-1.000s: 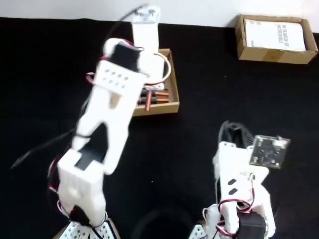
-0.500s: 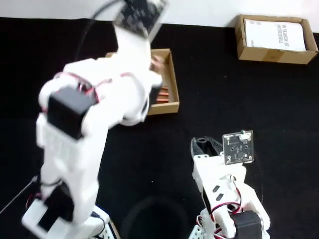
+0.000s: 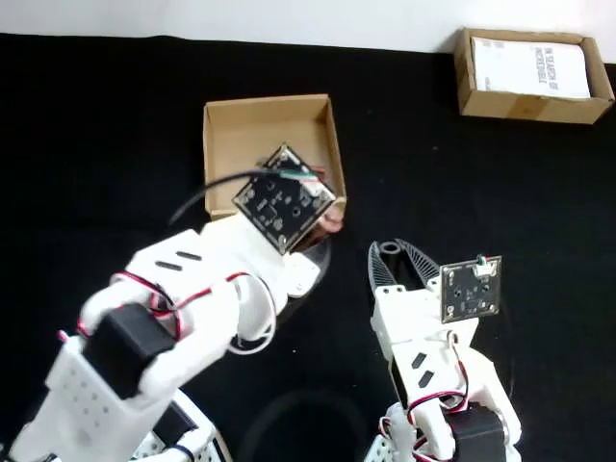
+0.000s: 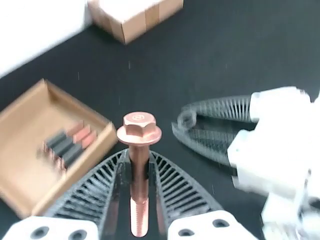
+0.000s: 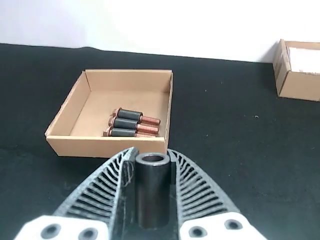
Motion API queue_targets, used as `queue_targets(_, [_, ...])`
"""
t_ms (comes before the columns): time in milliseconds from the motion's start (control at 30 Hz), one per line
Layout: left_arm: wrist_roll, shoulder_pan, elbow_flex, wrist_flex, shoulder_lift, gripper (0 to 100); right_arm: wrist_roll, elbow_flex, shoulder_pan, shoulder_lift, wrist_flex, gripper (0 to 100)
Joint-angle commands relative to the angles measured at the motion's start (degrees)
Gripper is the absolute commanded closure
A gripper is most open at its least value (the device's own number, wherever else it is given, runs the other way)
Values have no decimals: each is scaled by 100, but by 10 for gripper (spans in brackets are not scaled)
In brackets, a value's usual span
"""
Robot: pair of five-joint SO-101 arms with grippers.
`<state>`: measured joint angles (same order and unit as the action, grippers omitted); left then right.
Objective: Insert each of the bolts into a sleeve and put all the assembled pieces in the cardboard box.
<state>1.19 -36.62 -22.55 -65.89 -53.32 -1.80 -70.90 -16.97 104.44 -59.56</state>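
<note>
**Bolt and sleeve both gripped, not yet mated**

My left gripper is clamped on the copper bolt by its shank, just under the flanged hex head, with the threaded end lying back between the fingers. My right gripper is closed around the dark sleeve, its open bore facing up at the fingertips. Three assembled pieces lie in the cardboard box beyond. Both parts look like rigid, smooth metal, small but dense. I expect either to twist in the soft ribbed fingers if the thread catches the bore's rim, so I'd hold the sleeve mid-body and the bolt near its head.
</note>
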Motion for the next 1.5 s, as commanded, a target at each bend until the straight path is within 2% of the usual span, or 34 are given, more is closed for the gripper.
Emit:
queue_targets(0, [-510,13,-1059,1512,-479,991,-53,462,-40,48,-479,992])
queue_targets(100, [-1433,-22,-1499,2004,-690,991,-26,532,-22,48,-558,992])
queue_targets(200, [-1996,-31,-1666,2576,-620,991,-26,435,-40,48,-523,992])
queue_targets(333, [-2505,-40,-1648,3666,-127,991,-26,-136,-22,48,48,992])
queue_targets(467, [-2637,-22,-1490,4396,549,991,-26,-488,-40,48,945,992])
queue_targets(567, [-2637,-13,-1130,4457,971,991,-26,-778,-22,48,1385,992])
queue_targets(767, [-2611,-4,-620,4448,1253,991,-18,-910,4,48,1385,992])
queue_targets(1467, [-2611,48,-1165,4396,1341,991,-18,-1033,66,57,1798,992])
